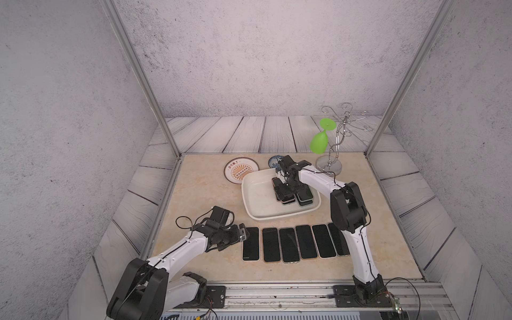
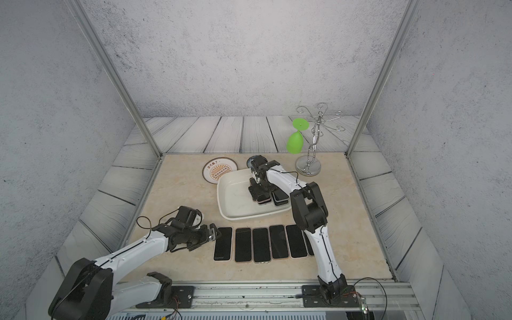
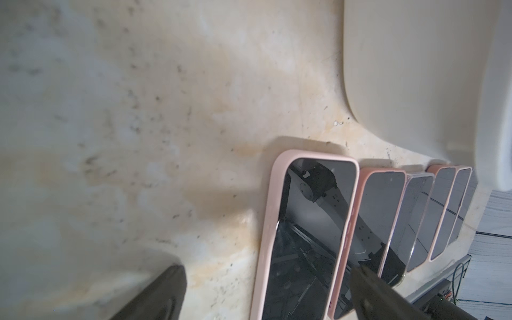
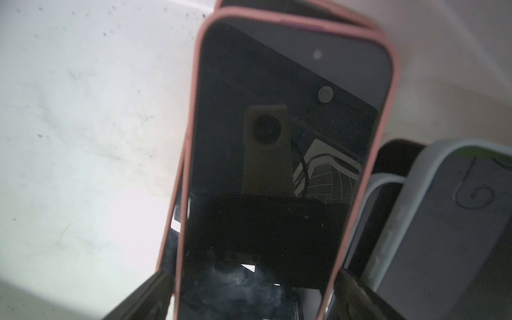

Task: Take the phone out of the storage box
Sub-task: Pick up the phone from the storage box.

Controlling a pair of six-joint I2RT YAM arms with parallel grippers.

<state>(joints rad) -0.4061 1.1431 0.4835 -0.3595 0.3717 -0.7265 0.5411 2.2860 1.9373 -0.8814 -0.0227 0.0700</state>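
- Right arm bends up-frame over the storage box (image 1: 250, 199); right claw (image 1: 284, 194) is spread wide astride a pink-cased phone (image 4: 277, 138).
- Left arm lies low, lower left; left claw (image 1: 241, 235) is wide and empty, beside the phone row (image 1: 288, 243).
- Box's left half is bare; the bench (image 1: 199, 194) left of it is open.
- Phone tops a stack in the box's right half, long axis roughly up-frame.

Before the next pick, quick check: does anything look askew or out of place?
Yes: the phones in the storage box lie in a crooked, overlapping pile; the pink-cased phone sits skewed over another. The row on the table looks orderly.
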